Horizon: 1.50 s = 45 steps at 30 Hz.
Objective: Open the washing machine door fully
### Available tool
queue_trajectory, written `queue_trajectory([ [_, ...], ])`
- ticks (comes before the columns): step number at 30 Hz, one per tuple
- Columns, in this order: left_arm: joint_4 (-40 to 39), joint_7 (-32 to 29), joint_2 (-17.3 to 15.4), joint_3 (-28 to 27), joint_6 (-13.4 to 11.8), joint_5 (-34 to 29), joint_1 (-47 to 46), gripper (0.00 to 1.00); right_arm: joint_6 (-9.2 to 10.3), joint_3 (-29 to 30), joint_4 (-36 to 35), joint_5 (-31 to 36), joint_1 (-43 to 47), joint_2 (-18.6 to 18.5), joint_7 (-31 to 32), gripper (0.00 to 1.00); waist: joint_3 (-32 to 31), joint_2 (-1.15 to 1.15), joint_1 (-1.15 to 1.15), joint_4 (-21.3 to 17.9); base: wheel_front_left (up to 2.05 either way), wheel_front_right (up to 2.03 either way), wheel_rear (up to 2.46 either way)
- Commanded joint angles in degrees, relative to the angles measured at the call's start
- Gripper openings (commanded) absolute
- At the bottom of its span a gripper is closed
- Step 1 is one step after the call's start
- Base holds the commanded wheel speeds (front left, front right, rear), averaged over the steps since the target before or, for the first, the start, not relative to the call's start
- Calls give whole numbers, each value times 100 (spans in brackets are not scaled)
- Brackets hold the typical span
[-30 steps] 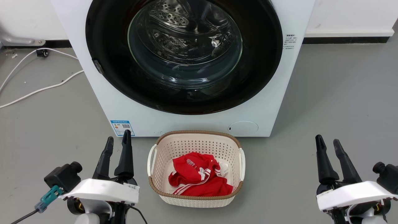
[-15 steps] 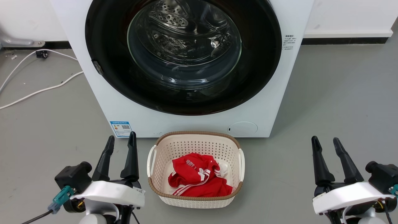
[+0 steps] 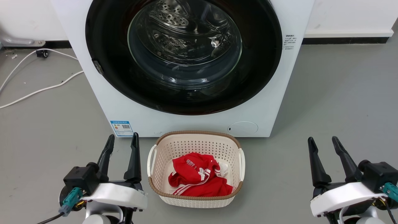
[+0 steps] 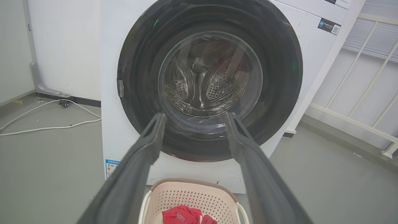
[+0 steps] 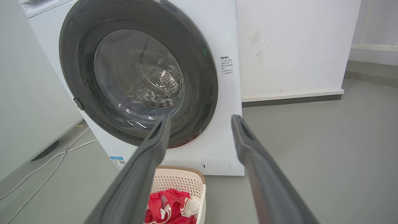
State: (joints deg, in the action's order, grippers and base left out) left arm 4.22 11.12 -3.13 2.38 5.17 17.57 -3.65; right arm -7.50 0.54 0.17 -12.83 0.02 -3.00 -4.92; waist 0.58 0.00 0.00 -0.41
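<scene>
Left hand [image 3: 123, 136] and right hand [image 3: 322, 138] have edged inward, fingers apart, empty. The grey tab [image 3: 97, 67] at 9 o'clock on the shut washing machine door [image 3: 184, 56] looks small; fingers may slip off.

Perforated cream basket [image 3: 195, 133] with a brown rim sat on the grey floor [image 3: 335, 102] between the left gripper [image 3: 123, 136] and the right gripper [image 3: 322, 138], just beside the left one and well apart from the right one. Inside it lay a crumpled red garment [image 3: 199, 179] with white stripes, with a scrap of white cloth [image 3: 224, 168] on the side toward the right gripper. White cable [image 3: 40, 90] ran over the floor ahead of the left gripper and outboard of it, one strand reaching a small black fitting [image 3: 42, 53]. Dark skirting strip [image 3: 342, 40] lay far ahead of the right gripper. White railing [image 4: 348, 120] stood right of the left gripper's fingers in the left wrist view.
</scene>
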Motion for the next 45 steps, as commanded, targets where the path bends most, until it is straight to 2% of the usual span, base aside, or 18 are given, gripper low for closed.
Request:
queue_trajectory([
  [1, -61, 48, -37, 14, -13, -145, 28, 100, 2, -5, -65, 139, -26, 10, 16, 100, 2, 0, 0, 1, 0, 0, 0],
  [15, -104, 211, -52, 62, -85, -824, 53, 100, 2, -32, -120, 676, -23, 14, 65, 100, 30, 0, 0, 12, 0, 0, 0],
  [36, -125, 420, -14, 59, -142, -1514, 125, 100, 2, -119, -105, 1218, -30, 21, -81, 100, 89, 0, 0, -4, 0, 0, 0],
  [45, -121, 416, 2, 37, -150, -1473, 134, 100, 2, -105, -49, 1132, -49, 22, -110, 100, 106, 0, 0, -13, 0, 0, 0],
])
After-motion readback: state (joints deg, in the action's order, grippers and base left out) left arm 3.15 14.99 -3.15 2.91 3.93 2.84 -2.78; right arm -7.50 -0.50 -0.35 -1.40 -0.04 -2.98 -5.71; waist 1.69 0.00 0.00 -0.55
